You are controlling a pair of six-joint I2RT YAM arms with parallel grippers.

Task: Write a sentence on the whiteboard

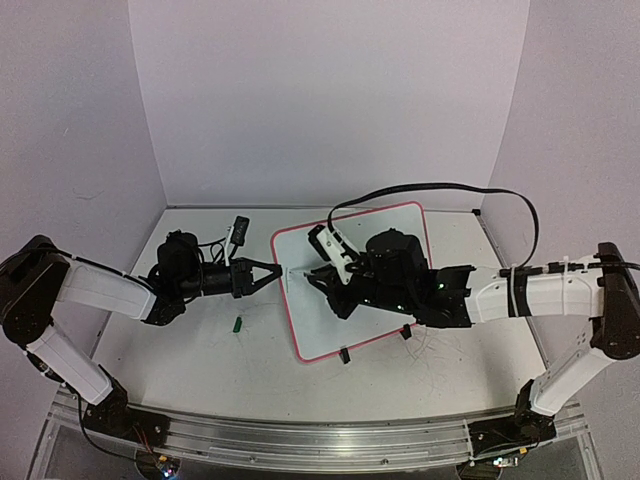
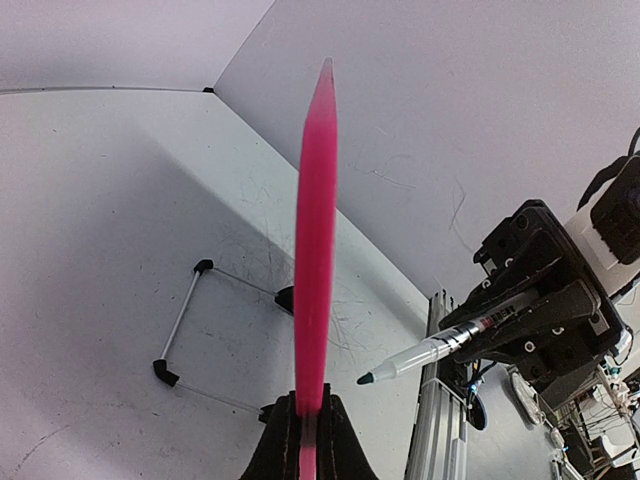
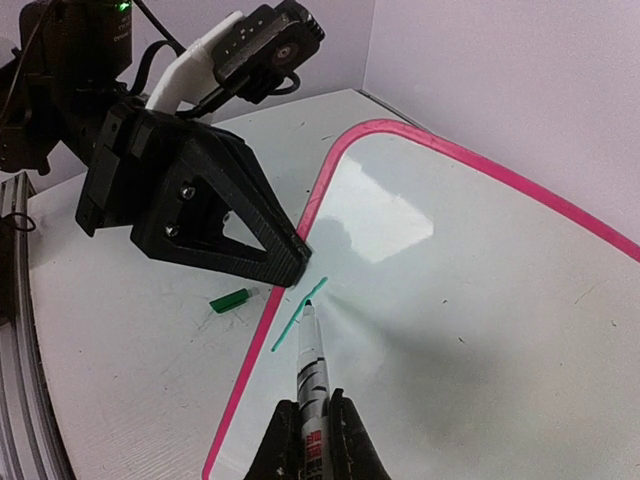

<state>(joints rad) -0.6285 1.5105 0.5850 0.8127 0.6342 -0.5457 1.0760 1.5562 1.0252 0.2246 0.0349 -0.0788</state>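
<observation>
The whiteboard (image 1: 375, 255), white with a red-pink frame, stands tilted at the table's middle. My left gripper (image 1: 282, 272) is shut on its left edge; in the left wrist view (image 2: 309, 405) the frame (image 2: 316, 220) runs edge-on out of the jaws. My right gripper (image 3: 313, 410) is shut on a marker (image 3: 314, 365), whose tip is at the upper end of one short green stroke (image 3: 296, 320) near the board's (image 3: 470, 300) left edge. No words of the sentence show. The marker (image 2: 430, 350) also shows in the left wrist view. My right gripper (image 1: 322, 282) is over the board.
A green marker cap (image 1: 238, 323) lies on the table left of the board, also seen in the right wrist view (image 3: 232, 300). The board's black feet (image 1: 343, 354) rest on the table. A black cable (image 1: 430, 188) arcs over the board's back. A metal rail (image 1: 300, 440) runs along the near edge.
</observation>
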